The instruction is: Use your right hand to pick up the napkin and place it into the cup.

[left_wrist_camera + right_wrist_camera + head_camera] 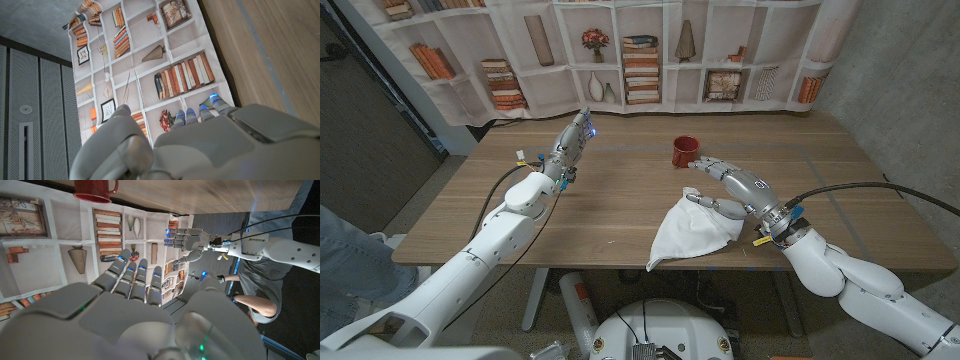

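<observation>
Right hand (725, 190) hovers with fingers spread, holding nothing, well above the white napkin (690, 235). Needs lowering onto the cloth below, bunching it tight between fingers before lifting. Red cup (684, 152) beyond the fingertips, near; left hand (570, 145) empty, well apart.

Apart from a small marked badge on the back of the right hand, no text, label, brand, number or sign can be read in any of the views. The book spines on the printed bookshelf backdrop (642, 62) are too small and blurred to make out, and the red cup (685, 152) and the white napkin (692, 234) carry no visible lettering.
</observation>
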`<action>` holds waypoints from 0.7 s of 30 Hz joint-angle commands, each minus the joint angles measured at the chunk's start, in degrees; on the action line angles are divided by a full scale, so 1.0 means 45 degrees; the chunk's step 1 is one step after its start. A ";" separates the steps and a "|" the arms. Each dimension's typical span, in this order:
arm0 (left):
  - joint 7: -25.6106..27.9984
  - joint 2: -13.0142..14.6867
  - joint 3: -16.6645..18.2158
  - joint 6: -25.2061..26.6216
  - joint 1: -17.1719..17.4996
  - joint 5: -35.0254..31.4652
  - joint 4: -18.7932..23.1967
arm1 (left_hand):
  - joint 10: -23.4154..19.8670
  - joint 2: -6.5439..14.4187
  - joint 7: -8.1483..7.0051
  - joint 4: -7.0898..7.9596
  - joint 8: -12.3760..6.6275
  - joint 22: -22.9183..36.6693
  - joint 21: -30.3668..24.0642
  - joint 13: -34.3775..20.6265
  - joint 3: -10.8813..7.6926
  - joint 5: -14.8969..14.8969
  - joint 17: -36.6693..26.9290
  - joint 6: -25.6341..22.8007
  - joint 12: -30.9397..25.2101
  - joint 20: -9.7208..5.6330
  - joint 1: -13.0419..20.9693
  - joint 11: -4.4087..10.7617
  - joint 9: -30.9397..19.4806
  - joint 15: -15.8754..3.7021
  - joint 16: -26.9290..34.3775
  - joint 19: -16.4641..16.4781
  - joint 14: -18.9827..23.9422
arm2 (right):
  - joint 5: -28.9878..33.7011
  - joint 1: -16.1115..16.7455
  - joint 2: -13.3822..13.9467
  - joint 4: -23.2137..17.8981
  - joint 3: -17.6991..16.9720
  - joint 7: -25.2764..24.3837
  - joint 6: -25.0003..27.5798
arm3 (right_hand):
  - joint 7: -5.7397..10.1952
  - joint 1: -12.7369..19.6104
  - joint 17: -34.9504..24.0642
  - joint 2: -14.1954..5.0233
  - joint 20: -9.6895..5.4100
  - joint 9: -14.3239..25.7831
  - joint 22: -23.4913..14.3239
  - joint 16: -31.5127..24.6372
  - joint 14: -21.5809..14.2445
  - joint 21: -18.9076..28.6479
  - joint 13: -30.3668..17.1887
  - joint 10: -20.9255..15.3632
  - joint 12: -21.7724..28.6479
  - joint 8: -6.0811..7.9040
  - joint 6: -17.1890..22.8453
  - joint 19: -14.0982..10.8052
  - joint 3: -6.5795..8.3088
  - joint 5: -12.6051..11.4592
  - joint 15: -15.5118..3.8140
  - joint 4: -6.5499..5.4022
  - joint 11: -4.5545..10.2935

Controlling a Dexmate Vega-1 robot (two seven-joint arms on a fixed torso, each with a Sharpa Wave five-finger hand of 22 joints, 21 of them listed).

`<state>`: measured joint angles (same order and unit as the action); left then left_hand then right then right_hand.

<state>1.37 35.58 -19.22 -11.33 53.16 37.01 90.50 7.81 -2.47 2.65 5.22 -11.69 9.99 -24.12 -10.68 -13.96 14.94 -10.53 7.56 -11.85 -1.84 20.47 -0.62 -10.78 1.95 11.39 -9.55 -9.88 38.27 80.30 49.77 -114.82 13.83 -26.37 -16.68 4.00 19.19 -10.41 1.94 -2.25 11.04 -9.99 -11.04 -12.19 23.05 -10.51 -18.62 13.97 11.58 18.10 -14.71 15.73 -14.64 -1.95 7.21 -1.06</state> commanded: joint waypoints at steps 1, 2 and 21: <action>0.0003 0.0037 0.0051 -0.0061 0.0088 0.0038 0.0046 | -0.0010 0.0165 0.0030 -0.0009 0.0042 0.0057 0.0098 -0.0020 0.0018 0.0005 -0.0018 -0.0035 0.0019 -0.0441 0.0062 -0.0029 -0.0029 0.0002 -0.0070 -0.1353 -0.0055 | 0.0402 0.0134 0.0516 -0.0482 0.0303 0.0020 0.0927 | 0.0036 0.0162 -0.0017 0.0033 -0.0212 0.0074 -0.0023 0.0013 -0.0073 -0.0059 -0.0061 0.0001 -0.0028 -0.0009 0.0010 -0.0099 0.0039 -0.0066 -0.0017 0.0102 -0.0161; 0.0023 0.0052 0.0054 -0.0056 0.0095 0.0016 0.0052 | -0.0014 0.0167 0.0026 -0.0009 0.0043 0.0058 0.0101 -0.0020 0.0019 0.0005 -0.0018 -0.0033 0.0017 -0.0447 0.0063 -0.0040 -0.0029 -0.0004 -0.0072 -0.1348 -0.0060 | 0.0419 0.0121 0.0547 -0.0504 0.0339 0.0040 0.0977 | 0.0041 0.0167 -0.0017 0.0036 -0.0211 0.0075 -0.0023 0.0015 -0.0069 -0.0063 -0.0061 0.0001 -0.0029 -0.0007 0.0014 -0.0103 0.0039 -0.0067 0.0007 0.0104 -0.0150; -0.0041 0.0103 0.0020 0.0039 -0.0050 -0.0032 0.0092 | -0.0053 0.0198 0.0005 -0.0015 0.0042 0.0065 0.0175 -0.0021 0.0054 -0.0010 -0.0023 -0.0059 0.0008 -0.0407 0.0076 0.0046 -0.0029 -0.0015 -0.0070 -0.1287 -0.0055 | 0.0591 0.0004 0.0949 -0.0867 0.0892 0.0280 0.2018 | 0.0058 0.0386 -0.0015 0.0122 0.0061 0.0085 -0.0017 0.0032 -0.0070 -0.0233 -0.0085 0.0140 -0.0118 -0.0050 -0.0166 -0.0186 0.0057 -0.0129 0.0157 0.0211 -0.0157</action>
<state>1.42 35.97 -19.01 -11.46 53.45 37.02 90.81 7.81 -2.16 2.65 5.22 -11.69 9.99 -23.49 -10.68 -13.97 14.94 -10.53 7.56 -11.86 -1.84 20.78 -0.62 -10.78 1.95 11.39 -9.56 -9.88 40.34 80.49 52.90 -117.64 16.63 -25.43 -10.12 4.19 20.26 -10.41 2.57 -2.26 11.34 -9.91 -11.04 -12.39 22.17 -10.82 -18.01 13.73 11.58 17.47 -15.11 15.90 -14.85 -1.73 7.85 -1.67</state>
